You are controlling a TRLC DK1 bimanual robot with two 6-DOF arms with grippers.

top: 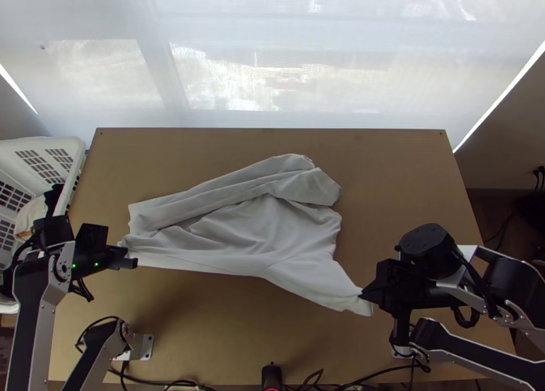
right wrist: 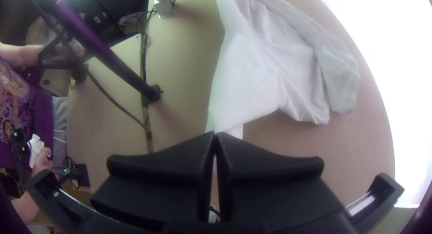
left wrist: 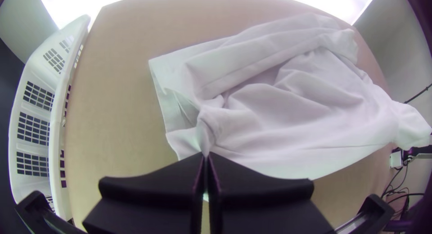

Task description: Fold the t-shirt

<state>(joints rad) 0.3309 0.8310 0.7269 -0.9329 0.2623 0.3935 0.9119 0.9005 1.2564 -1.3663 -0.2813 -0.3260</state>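
On the table (top: pixel 409 186): the grey-white t-shirt (top: pixel 259 227), loosely folded and creased, around the middle.
Left gripper (top: pixel 131 260): fingers pressed together on a bunched edge at the t-shirt's left end.
Right gripper (top: pixel 366 297): fingers pinching the narrow end that sticks out toward it.
Basket (top: pixel 73 146): white, beside the table's left edge.

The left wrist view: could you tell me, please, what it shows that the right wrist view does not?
Left wrist view: the white laundry basket, and the left gripper shut on the t-shirt where it bunches.
Right wrist view: the black pole, and the right gripper shut on one t-shirt end.
Both: the t-shirt and the wooden table.
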